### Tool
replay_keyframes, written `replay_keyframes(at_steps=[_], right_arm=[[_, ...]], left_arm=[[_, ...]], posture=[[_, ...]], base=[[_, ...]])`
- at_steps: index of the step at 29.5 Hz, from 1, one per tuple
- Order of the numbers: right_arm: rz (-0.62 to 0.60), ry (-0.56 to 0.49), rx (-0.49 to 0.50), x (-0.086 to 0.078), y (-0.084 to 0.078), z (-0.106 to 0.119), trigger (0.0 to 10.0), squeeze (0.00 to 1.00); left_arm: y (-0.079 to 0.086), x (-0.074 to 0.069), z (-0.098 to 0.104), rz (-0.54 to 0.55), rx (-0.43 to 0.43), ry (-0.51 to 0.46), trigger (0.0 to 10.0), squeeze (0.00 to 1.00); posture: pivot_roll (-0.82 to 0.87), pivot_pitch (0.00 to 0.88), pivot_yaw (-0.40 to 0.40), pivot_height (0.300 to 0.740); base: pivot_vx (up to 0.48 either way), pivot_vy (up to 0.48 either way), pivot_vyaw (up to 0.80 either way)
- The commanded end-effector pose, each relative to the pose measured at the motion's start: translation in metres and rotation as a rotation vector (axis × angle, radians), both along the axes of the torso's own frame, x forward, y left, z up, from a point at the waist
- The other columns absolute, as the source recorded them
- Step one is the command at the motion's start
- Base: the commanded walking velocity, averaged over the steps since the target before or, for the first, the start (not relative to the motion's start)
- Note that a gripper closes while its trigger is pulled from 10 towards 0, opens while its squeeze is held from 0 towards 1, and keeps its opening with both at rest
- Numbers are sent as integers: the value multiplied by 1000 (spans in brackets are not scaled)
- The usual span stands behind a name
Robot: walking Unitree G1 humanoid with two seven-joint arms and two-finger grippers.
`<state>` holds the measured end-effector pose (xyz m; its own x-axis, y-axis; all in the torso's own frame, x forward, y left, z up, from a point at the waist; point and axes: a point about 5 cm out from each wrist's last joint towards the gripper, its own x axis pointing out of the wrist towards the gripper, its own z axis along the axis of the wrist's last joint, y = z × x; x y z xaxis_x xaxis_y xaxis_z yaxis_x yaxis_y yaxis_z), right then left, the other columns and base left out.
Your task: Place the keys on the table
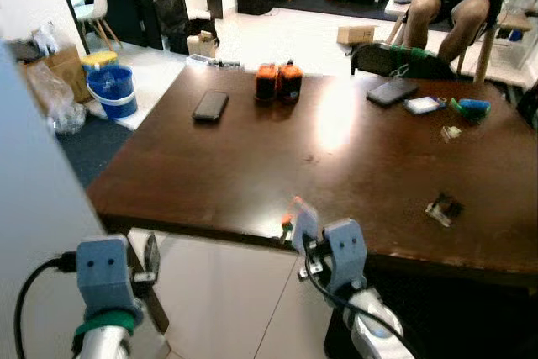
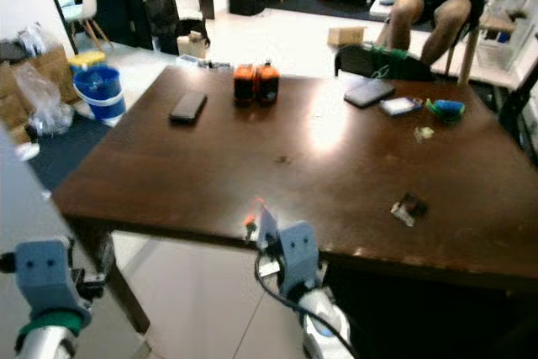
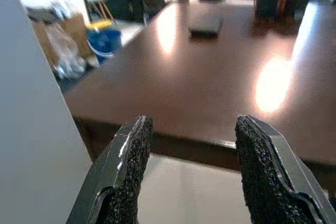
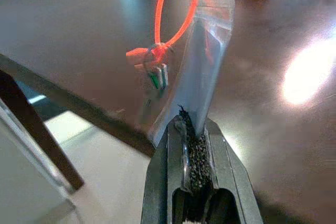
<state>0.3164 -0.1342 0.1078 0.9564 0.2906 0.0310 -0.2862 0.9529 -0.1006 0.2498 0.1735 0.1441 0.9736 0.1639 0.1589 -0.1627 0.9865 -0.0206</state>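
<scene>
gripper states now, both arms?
Left gripper: open, holding nothing, short of the table edge.
Right gripper: shut on the clear bag of keys, held at the table's near edge.

Bright light is washing out the pale floor (image 1: 277, 35) beyond my table (image 1: 252, 166). Bright glare patches are sitting on the dark tabletop. My head views are looking soft and slightly smeared. In my left wrist view, my fingers (image 3: 123, 182) are staying sharp while the background is blurring; in my right wrist view, the clear bag (image 4: 202, 51) is catching highlights.
</scene>
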Motion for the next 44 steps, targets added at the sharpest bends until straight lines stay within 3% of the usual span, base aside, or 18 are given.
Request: replay_keyframes(at_steps=[1, 16, 29, 33, 44], right_arm=[[-2, 16, 11, -1, 2, -3, 10000, 0], [-15, -63, 78, 8, 3, 20, 10000, 0], [-22, -54, 80, 7, 1, 18, 10000, 0], [-31, -41, 90, 9, 0, 16, 10000, 0], [-59, -34, 100, 10, -6, 15, 10000, 0]], left_arm=[[9, -5, -6, 31, 3, 32, 10000, 0], [9, -1, 3, 13, 3, -1, 10000, 0], [9, -2, 10, 1, -17, -27, 10000, 0], [4, -5, 19, -30, -40, -67, 10000, 0], [2, -4, 20, -51, -36, -69, 10000, 0]], posture=[[-123, 44, 106, 740], [-134, 24, 110, 740], [-133, 37, 111, 740], [-119, 43, 104, 740], [-122, 40, 110, 740]], base=[[0, -424, 0], [0, -423, 0], [0, -372, 0], [0, 480, 0], [0, 463, 0]])
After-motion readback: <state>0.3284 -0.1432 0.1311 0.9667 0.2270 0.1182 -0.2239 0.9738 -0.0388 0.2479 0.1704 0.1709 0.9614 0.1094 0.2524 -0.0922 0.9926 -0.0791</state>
